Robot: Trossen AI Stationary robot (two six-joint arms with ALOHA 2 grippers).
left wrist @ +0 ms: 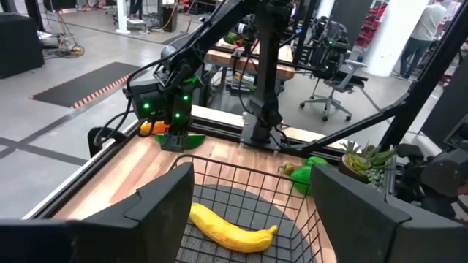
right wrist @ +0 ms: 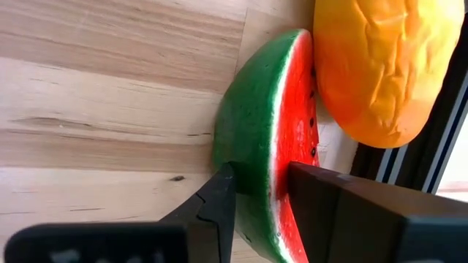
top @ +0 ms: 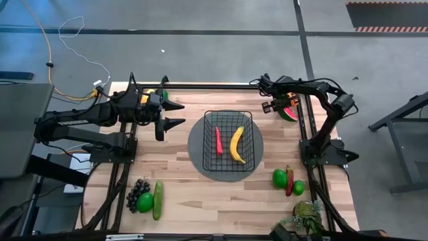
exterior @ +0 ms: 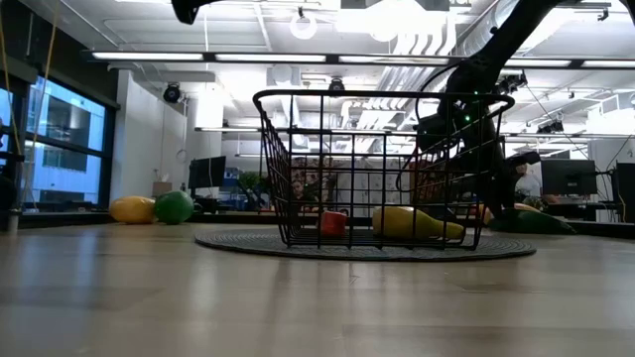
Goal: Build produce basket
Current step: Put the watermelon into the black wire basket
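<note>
The basket (top: 229, 146) sits at the centre of the high view, on a dark round mat (top: 197, 157) on the bench (top: 200, 201). It already holds a yellow banana (top: 237, 145) and a red chili (top: 219, 140), lying side by side and apart.

The step in hand is the pickup of the watermelon slice (right wrist: 267, 131), which lies at the upper right of the high view, against the bench's frame rail. In the right wrist view an orange fruit (right wrist: 380, 66) is touching or just beside its red face. The right claw (right wrist: 259, 193) straddles the slice — one finger on the green rind, the other on the red flesh. The fingers appear to meet it, but a firm grip cannot be confirmed; the slice rests on the bench, not lifted.

The left claw (top: 175, 114) hangs spread wide and empty, left of the basket, facing it.

Remaining produce, high view:
- lower left: purple grapes (top: 137, 192), a green round fruit (top: 145, 203), a cucumber (top: 158, 199).
- lower right: two green fruits (top: 280, 177) with a second red chili (top: 289, 182) between them, near a leafy plant (top: 306, 215).

Judgement: the task is early — two items in, most still out. The next move calls for a secure squeeze on the slice, a straight lift clear of the orange fruit and the rail, then carriage toward frame centre, over the basket's rim, and release into free space beside the banana.
</note>
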